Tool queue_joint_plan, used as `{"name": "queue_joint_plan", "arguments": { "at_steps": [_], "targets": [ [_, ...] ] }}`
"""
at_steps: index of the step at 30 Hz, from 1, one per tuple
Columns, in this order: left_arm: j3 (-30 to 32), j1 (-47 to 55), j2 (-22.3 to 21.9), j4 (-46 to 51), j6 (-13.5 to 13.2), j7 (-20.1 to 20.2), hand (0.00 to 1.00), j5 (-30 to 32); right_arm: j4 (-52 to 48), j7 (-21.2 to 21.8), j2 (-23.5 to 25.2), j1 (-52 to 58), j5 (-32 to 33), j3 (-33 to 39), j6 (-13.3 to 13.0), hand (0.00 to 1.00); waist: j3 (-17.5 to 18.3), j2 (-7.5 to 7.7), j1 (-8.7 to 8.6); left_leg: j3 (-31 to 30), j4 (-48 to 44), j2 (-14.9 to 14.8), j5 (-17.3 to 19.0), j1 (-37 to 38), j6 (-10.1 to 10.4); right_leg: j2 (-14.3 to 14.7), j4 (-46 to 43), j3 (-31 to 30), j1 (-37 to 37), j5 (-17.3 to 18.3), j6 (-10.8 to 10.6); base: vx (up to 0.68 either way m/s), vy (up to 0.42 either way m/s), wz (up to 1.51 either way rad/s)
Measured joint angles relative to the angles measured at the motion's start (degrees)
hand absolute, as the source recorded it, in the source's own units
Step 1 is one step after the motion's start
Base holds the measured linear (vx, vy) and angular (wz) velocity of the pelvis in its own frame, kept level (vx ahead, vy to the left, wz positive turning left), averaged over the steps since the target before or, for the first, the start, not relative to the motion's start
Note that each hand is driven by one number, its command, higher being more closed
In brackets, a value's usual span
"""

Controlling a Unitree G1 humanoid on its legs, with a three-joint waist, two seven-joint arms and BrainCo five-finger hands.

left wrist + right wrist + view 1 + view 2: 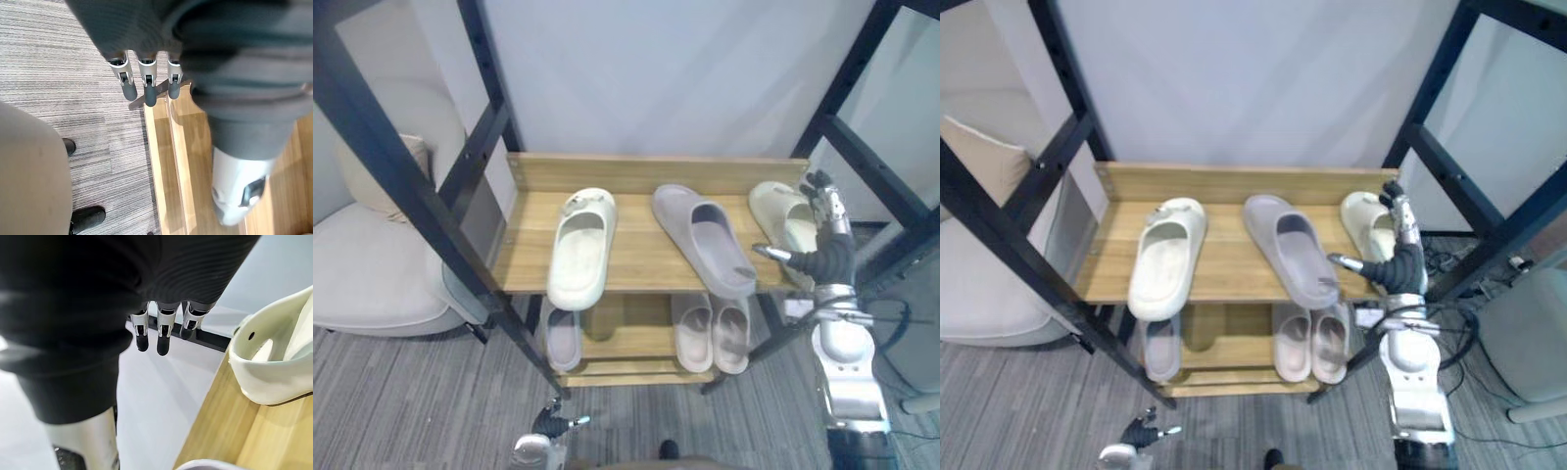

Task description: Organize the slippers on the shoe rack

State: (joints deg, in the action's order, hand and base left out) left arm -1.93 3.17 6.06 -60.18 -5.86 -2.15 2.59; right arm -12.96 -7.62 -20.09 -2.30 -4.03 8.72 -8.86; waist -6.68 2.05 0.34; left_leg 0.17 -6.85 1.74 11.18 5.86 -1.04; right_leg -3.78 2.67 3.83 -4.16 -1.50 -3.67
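1. On the top shelf of the light wooden two-tier shoe rack (636,269) lie three slippers: a cream foam slipper (582,250) at its left, a grey foam slipper (705,240) askew mid-shelf, and a second cream slipper (783,217) at its right end.
2. Its lower shelf holds three more: a lone pale grey slipper (563,338) at the left and a pale grey pair (692,333) set side by side at the right. That makes six in all.
3. The task looks partly done: the cream two lie apart, and the skewed grey one probably belongs with the lone one below.
4. The right hand (824,257) is at the rack's right end beside the second cream slipper, fingers straight and empty. The left hand (546,426) hangs low before the rack's foot, fingers relaxed and empty.
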Motion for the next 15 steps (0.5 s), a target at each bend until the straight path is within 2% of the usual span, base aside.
{"name": "queue_joint_plan", "arguments": {
  "at_steps": [6,15],
  "targets": [
    [0.32,0.01,0.03,0.14,0.02,0.00,0.00,-0.13,5.35,-0.06,-4.44,-3.74,-0.05,0.06,1.12,0.00,0.04,0.19,0.03,-0.86,-0.22,0.01,0.00,-0.74,0.00,-0.02,0.01,0.71,0.28,0.00,0.00,-0.01,-0.018,0.07],
    [0.82,0.29,-0.01,0.69,0.06,-0.07,0.00,-0.51,11.37,0.41,-7.04,-6.41,-0.10,-0.19,2.41,0.00,0.01,0.36,0.18,-0.90,-0.28,0.04,0.00,-0.89,0.00,-0.06,-0.01,0.71,0.39,0.00,0.00,0.00,-0.002,0.00]
  ]
}}
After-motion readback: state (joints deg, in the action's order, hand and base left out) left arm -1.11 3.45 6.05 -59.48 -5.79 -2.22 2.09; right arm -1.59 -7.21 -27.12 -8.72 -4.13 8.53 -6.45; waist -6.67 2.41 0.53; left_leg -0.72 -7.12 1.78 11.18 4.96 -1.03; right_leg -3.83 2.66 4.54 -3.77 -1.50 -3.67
